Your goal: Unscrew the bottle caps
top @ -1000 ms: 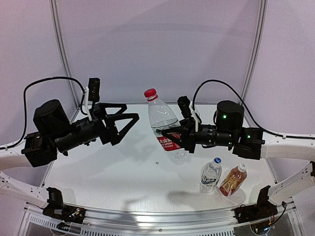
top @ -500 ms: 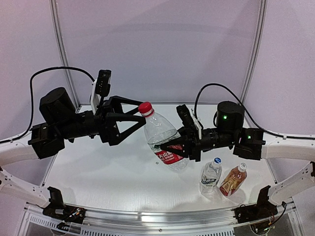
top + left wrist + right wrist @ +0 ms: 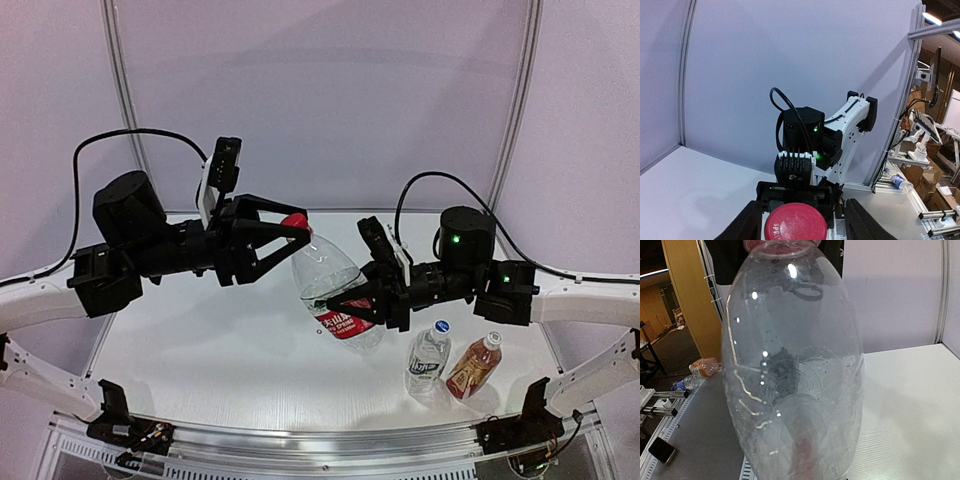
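My right gripper is shut on the red-labelled clear bottle, holding it tilted above the table with its neck pointing left. In the right wrist view the bottle fills the frame and hides the fingers. Its red cap sits between the fingers of my left gripper. In the left wrist view the red cap is centred between the two black fingers, with a narrow gap on each side, so the left gripper is open around it.
Two more small bottles stand at the front right of the white table: a clear one with a blue-and-white cap and an amber one with a white cap. Frame posts rise at the back corners.
My left gripper moved right and up to the red cap and narrowed around it. The right gripper tipped the bottle's neck further left and lower.
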